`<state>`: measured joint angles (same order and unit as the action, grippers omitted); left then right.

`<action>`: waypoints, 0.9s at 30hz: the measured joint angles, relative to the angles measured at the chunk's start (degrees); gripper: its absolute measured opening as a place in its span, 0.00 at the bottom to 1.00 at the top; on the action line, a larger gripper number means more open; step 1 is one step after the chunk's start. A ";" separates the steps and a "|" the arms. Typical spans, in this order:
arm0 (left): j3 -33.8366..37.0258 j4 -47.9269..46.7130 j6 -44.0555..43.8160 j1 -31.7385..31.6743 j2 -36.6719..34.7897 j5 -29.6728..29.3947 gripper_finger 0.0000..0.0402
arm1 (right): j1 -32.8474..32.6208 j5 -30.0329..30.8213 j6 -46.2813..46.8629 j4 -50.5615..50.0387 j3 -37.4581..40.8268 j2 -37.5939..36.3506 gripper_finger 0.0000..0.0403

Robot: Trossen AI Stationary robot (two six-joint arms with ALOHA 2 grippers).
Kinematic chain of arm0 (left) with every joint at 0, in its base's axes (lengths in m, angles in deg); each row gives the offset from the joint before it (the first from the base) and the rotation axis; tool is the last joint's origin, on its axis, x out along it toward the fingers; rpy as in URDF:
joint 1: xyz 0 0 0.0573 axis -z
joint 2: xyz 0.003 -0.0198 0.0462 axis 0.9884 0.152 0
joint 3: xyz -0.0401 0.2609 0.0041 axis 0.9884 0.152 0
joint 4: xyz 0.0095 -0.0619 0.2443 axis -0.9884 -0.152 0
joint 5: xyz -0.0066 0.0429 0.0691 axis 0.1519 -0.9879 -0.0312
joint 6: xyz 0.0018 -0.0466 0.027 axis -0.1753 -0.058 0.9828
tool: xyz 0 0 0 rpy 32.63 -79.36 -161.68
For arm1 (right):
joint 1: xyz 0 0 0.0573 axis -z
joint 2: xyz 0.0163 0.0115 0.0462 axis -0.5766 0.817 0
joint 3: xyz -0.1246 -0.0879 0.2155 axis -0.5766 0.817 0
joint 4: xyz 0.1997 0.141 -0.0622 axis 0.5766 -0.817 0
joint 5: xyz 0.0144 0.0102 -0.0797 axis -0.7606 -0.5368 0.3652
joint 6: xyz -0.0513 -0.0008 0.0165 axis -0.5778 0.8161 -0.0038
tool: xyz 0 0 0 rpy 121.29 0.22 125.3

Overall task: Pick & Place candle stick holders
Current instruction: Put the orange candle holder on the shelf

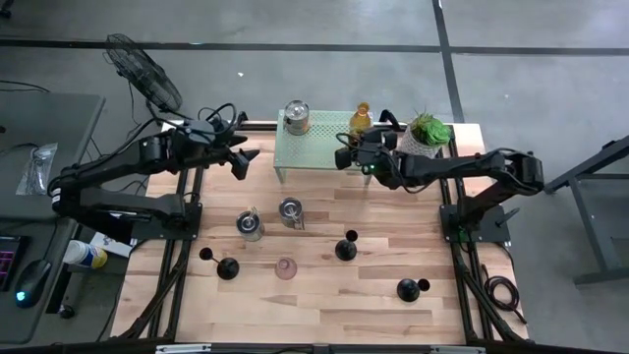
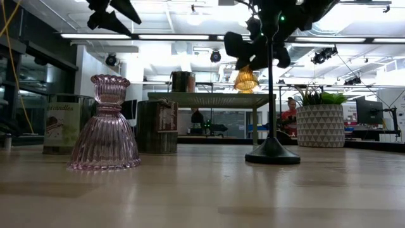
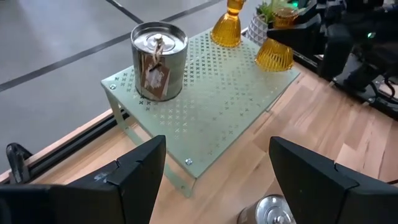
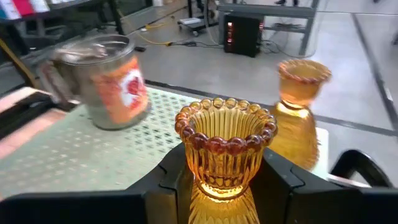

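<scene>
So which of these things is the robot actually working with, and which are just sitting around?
Part of the job:
amber holder in the right end effector
second amber holder
silver cups
pink holder
black sticks

Just there:
plant
green rack
fan

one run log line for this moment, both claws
right claw: shut on ribbed amber glass candle holder over pale green perforated metal rack | left claw: open, empty, near rack left side
</scene>
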<state>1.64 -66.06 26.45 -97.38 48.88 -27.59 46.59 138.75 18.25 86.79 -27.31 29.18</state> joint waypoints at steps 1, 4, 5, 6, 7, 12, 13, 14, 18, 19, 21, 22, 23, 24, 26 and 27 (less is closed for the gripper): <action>0.28 -0.36 -0.03 0.00 -0.42 0.00 0.70 | -0.02 0.20 0.13 0.07 0.55 -0.33 0.28; 0.96 -0.32 -0.05 0.00 -2.06 -0.30 0.70 | -0.02 0.23 0.02 2.04 2.33 -2.39 0.28; 1.07 -0.46 -0.05 0.00 -2.53 -0.40 0.70 | -0.02 0.36 -0.14 2.20 3.13 -3.35 0.28; 1.16 -0.27 -0.07 0.00 -3.07 -0.44 0.70 | -0.02 0.38 -0.30 2.21 4.04 -4.53 0.28; 1.35 -0.26 -0.08 0.00 -3.62 -0.44 0.70 | 0.00 0.17 -0.41 2.20 5.16 -5.92 0.28; 2.06 -0.67 -0.08 0.00 -5.63 -0.46 0.70 | 1.34 -6.95 -2.22 3.99 12.48 -15.55 0.28; 2.16 -0.57 -0.08 0.00 -5.93 -0.48 0.70 | 1.96 -9.72 -3.01 5.24 14.09 -17.70 0.28; 2.39 -0.43 -0.08 0.00 -6.16 -0.48 0.70 | 2.66 -13.20 -4.13 6.85 15.71 -19.66 0.28; 3.58 -0.11 -0.08 0.00 -6.18 -0.55 0.70 | 6.30 -26.67 -10.33 12.39 20.36 -24.71 0.28; 3.78 -0.19 -0.08 0.00 -6.17 -0.53 0.70 | 7.24 -28.72 -11.88 13.00 20.84 -25.05 0.28; 4.18 0.39 -0.08 0.00 -6.17 -0.41 0.70 | 9.03 -31.21 -15.25 13.55 21.30 -24.90 0.28; 4.48 0.88 -0.08 0.00 -6.21 -0.32 0.70 | 9.85 -32.07 -17.24 13.58 21.38 -24.41 0.28; 4.62 1.13 -0.10 0.00 -6.19 -0.09 0.70 | 10.57 -33.08 -19.72 14.44 21.38 -23.65 0.28; 4.67 1.14 -0.08 -0.02 -6.16 0.10 0.70 | 11.24 -34.24 -22.40 15.40 21.38 -22.94 0.28; 4.68 1.20 -0.09 0.00 -6.14 0.24 0.70 | 12.34 -36.21 -26.84 18.17 21.38 -21.12 0.28; 4.69 1.26 -0.09 0.00 -6.16 0.24 0.70 | 12.77 -37.16 -27.92 20.13 21.37 -20.11 0.28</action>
<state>6.33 -64.80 26.36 -97.38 42.72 -27.35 59.36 101.59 -9.68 106.92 -5.95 9.07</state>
